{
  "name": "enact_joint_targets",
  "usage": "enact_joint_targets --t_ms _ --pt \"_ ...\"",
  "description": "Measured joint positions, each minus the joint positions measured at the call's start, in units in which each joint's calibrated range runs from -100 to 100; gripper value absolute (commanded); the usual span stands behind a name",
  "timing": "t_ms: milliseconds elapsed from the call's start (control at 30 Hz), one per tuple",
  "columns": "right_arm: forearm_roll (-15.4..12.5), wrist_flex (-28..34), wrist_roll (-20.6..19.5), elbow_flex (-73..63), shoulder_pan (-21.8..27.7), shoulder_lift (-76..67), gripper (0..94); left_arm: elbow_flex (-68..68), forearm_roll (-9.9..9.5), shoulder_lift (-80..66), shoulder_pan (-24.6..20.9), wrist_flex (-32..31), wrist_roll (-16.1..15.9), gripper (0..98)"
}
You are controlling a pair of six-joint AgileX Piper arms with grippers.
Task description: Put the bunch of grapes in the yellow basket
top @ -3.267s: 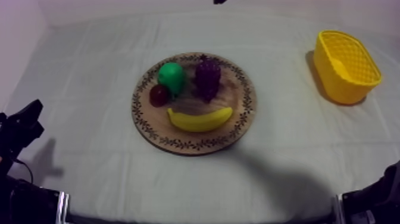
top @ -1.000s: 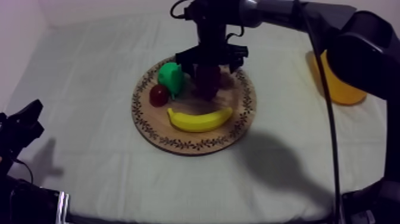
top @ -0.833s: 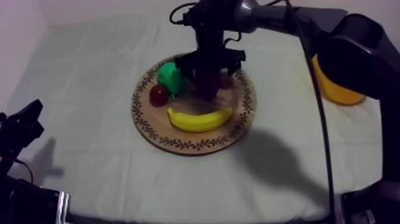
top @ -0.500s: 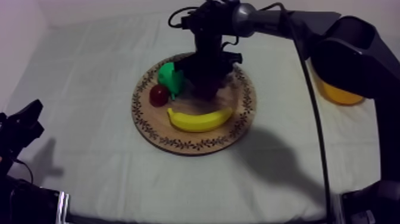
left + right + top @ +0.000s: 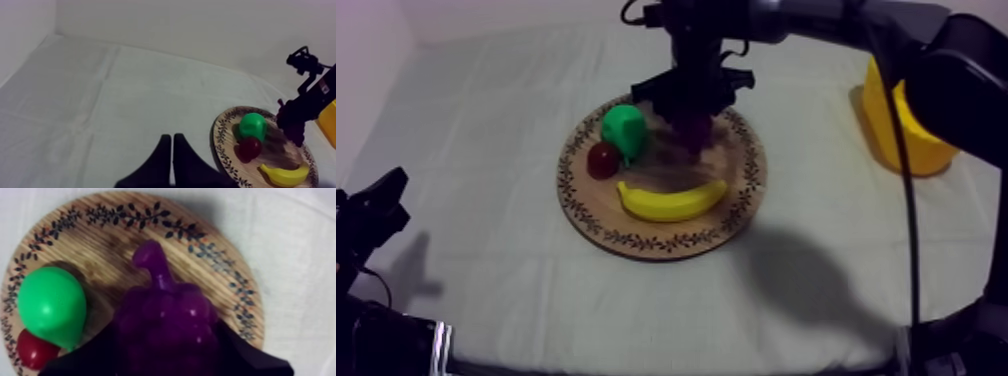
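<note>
The table [image 5: 516, 270] lies under its pale cloth, and my right arm [image 5: 816, 20] comes in from the near right corner to reach the middle. There the round wooden board [image 5: 736, 200] carries the fruit. The yellow basket [image 5: 901, 140] stands well apart from it by the table's right edge, towards the far side. The arm crosses in front of the basket, so I cannot tell what is inside.

On the board, the banana [image 5: 671, 200] lies along the near rim. The pear [image 5: 623, 130] sits on the far left part, and the small red fruit [image 5: 602, 158] is just beside it at the left rim.

My right gripper [image 5: 693, 100] hangs over the board's far half with its fingers [image 5: 245, 358] closed round the bunch of grapes [image 5: 167, 323], one on each side, stem pointing to the far rim. The bunch casts a shadow on the wood, but I cannot tell whether its underside touches it.

My left gripper [image 5: 171, 150] sits at the table's near left corner, its fingers pressed together on nothing.
</note>
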Motion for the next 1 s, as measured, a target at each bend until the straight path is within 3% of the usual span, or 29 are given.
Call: enact_joint_targets --t_ms 633,1000 --pt "4.8 0.5 5.6 14.4 9.0 -29.7 26.3 0.0 0.00 0.0 0.0 0.0 0.0 0.1" --pt "6.7 -4.4 7.8 21.7 14.3 -37.7 25.7 0.0 0.00 0.0 0.0 0.0 0.0 0.1"
